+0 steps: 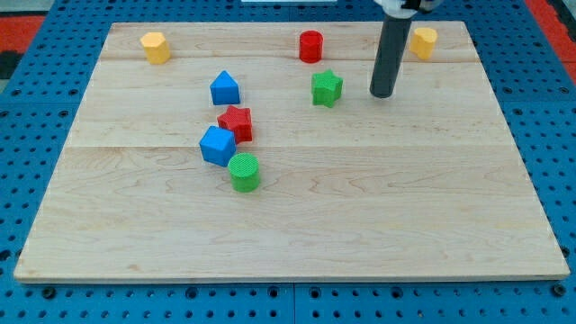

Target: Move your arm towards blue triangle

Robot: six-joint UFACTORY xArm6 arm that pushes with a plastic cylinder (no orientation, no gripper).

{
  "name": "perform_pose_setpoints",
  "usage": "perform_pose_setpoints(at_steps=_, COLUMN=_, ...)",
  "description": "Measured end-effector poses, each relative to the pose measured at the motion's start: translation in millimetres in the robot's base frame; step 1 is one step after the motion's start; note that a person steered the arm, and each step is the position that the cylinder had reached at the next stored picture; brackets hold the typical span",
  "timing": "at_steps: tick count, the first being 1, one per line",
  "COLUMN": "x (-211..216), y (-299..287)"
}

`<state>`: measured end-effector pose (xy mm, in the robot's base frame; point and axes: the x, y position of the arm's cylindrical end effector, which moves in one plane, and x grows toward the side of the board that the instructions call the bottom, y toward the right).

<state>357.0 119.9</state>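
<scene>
- My tip (pixel 382 94) rests on the worktop (pixel 378 216) in the upper right part of the view, just to the right of the green star (pixel 327 88) and apart from it.
- No pincer shows on this arm; it ends in a plain dark rod, so I have nothing wide, narrow or holding to report.
- The blue triangle (pixel 225 88) sits left of centre in the upper half of the board, well apart from my tip, with the green star between the two.
- The triangle is a solid bright blue with a peaked top pointing toward the view's top and flat upright side faces; nothing touches it.
- Just below it lies the red star (pixel 236 122), near but with a sliver of wood between them.
- The red star touches or nearly touches the blue cube (pixel 217 145) at its lower left, and the green cylinder (pixel 244 171) sits right against the cube's lower right.
- Along the view's top are a yellow block (pixel 156 47) at the left, a red cylinder (pixel 310 45) near the middle and a second yellow block (pixel 424 41) at the right, just beside my rod.
</scene>
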Motion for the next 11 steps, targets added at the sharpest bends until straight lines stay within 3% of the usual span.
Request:
perform_pose_setpoints(at_steps=2, x=45.5, y=-77.2)
perform_pose_setpoints(at_steps=5, x=44.8, y=-110.2)
perform_pose_setpoints(at_steps=7, x=37.4, y=-165.9)
perform_pose_setpoints(at_steps=9, x=-15.6, y=-169.3)
perform_pose_setpoints(at_steps=11, x=-32.0, y=-217.8)
